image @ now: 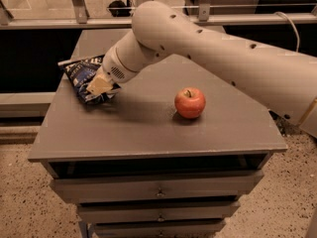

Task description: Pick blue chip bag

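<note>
A grey desk (148,133) fills the middle of the view, with a stack of shallow drawers (158,190) under its top, each with a small knob at the centre. The robot's pale arm (213,53) comes in from the right edge and slants across the far half of the desk toward the left, its thick perforated casing narrowing to a wrist by the middle of the left edge.

The gripper (101,86) is at that edge, low down and touching the blue chip bag (79,74). Its pale tip rests against the bag's right side. The wrist hides most of the tip, but it is closing on the bag.

The blue chip bag lies by the middle of the desk's left edge. It is crinkled and dark navy, with white lettering and a pale strip along its far edge (the near end looks bunched up under the gripper).

A red apple (189,103) stands upright right of centre with its stem up, well apart from the bag and the gripper. It casts a short shadow to the left.

Speckled floor (25,197) shows around the base of the desk. Behind the desk a light rail (59,23) crosses the far side.
</note>
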Available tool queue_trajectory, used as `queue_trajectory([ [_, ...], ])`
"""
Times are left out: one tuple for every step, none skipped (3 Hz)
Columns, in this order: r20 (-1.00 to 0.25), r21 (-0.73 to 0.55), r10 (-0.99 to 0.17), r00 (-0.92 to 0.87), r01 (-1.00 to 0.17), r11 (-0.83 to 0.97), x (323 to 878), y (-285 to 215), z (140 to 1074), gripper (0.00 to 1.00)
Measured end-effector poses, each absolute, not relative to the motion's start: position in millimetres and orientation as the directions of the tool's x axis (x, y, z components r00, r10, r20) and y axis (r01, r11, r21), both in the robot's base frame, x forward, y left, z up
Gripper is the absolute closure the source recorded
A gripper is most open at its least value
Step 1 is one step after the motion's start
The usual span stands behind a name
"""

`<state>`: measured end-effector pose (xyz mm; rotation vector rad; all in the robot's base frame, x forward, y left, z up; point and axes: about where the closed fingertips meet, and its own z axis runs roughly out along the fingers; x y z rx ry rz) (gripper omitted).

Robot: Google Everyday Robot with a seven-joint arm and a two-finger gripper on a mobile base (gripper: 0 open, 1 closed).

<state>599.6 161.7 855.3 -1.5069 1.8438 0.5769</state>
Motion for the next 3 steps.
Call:
queue_trajectory([
  [-0.786,-0.112,-0.616,-0.054,-0.967,0.229,606.0,141.3,907.7,1.0],
  [-0.83,-0.143,-0.557,-0.008,-0.963,0.226,611.0,124.4,957.1,1.0],
  [-0.83,-0.143,-0.557,-0.007,-0.963,0.227,611.2,124.5,957.3,1.0],
])
